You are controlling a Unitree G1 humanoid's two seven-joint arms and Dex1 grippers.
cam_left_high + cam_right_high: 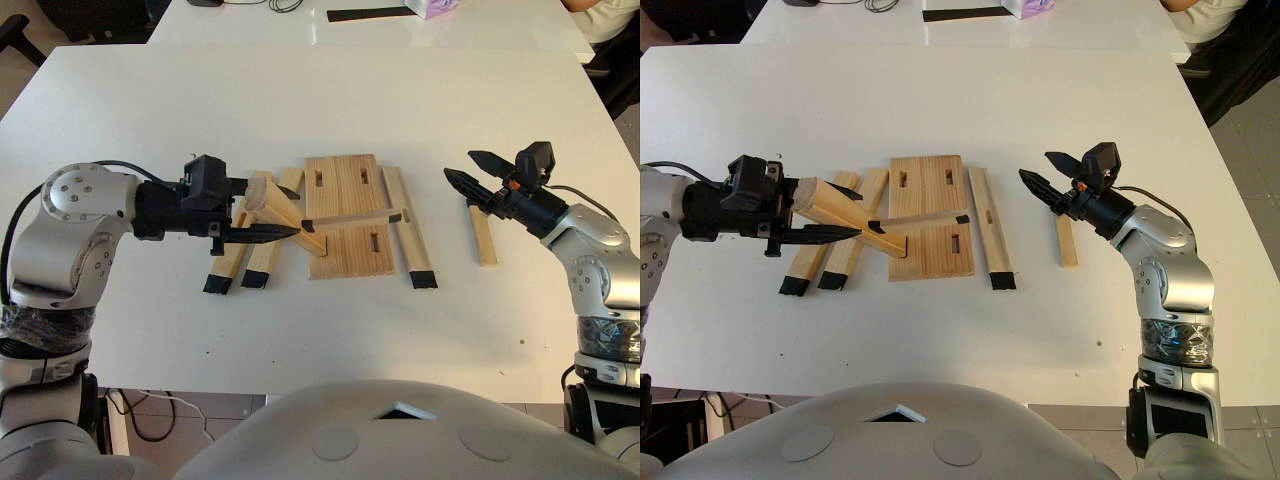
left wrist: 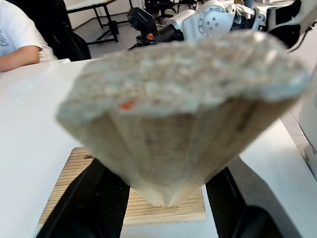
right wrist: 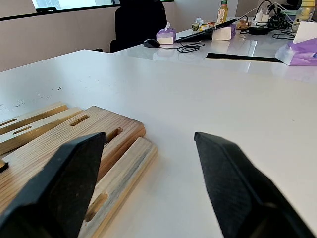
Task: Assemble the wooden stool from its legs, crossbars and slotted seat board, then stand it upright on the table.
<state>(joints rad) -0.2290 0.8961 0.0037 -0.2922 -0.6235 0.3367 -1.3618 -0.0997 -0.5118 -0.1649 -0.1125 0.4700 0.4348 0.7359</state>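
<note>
Left gripper (image 1: 272, 210) clamped on a leg (image 1: 300, 228), its far end at the board (image 1: 345, 250) edge; right gripper (image 1: 459, 165) wide open, empty, near a loose bar (image 1: 483, 235)

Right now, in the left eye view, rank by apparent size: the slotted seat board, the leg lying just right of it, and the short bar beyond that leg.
1. slotted seat board
2. leg
3. short bar
All lie flat on the table at similar distance, so the order holds.

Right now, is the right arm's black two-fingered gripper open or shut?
Open: the right gripper has its fingers wide apart, white table between them, nothing held.
</note>
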